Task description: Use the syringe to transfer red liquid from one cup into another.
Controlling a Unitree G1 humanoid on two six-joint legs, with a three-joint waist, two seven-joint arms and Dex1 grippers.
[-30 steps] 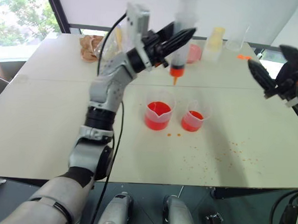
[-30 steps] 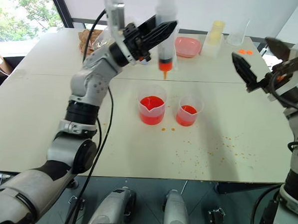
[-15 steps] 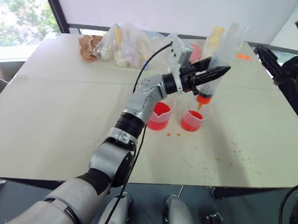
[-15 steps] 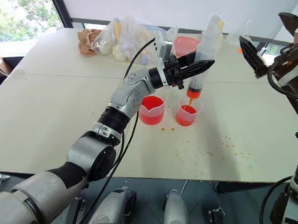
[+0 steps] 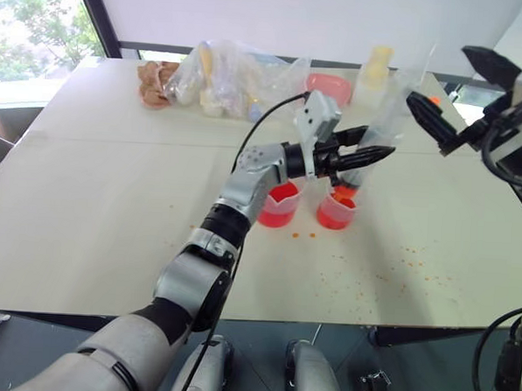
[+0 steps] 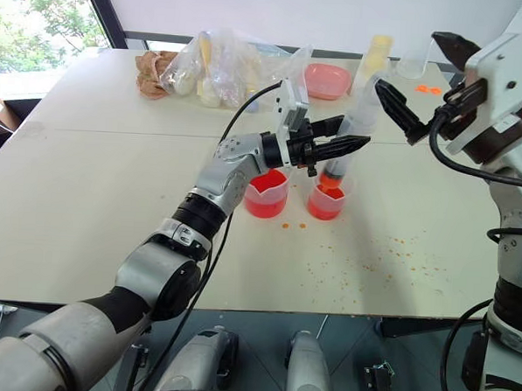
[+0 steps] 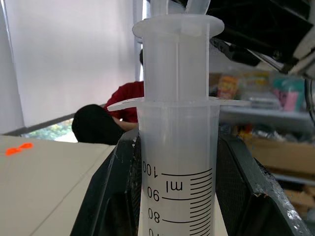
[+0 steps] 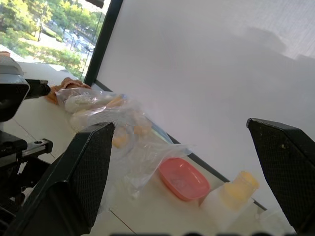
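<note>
1. Left hand [image 6: 333,149] is clenched on the syringe [image 6: 356,122], black fingers gripping the clear barrel from both sides; the left wrist view shows the barrel between the two fingers [image 7: 114,196], printed scale facing the camera.
2. Syringe stands nearly upright, tilted slightly, with the white plunger end up and the orange-red tip down at the mouth of the smaller cup [image 6: 329,197]. Whether the tip touches the liquid cannot be told.
3. Smaller cup, spoutless, sits on the tabletop [image 6: 86,195] and holds red liquid [image 6: 328,194] in its lower part.
4. Spouted beaker [image 6: 266,192] stands just beside the smaller cup, on the robot's left of it, also holding red liquid. The two do not appear to touch.
5. Right hand [image 5: 463,92] is released, fingers spread wide, grasping nothing; it hangs above the tabletop's far right area, near the plunger end of the syringe but apart from it.
6. Small red-orange droplets [image 6: 371,263] speckle the tabletop in front of and to the right of the cups.
7. Far side of the tabletop: a clear plastic bag of items [image 6: 224,67], a pink shallow dish [image 6: 328,79], and a pale yellow-capped container [image 6: 376,61].
8. In the left wrist view, a person in a red top [image 7: 123,101] is behind the syringe.
</note>
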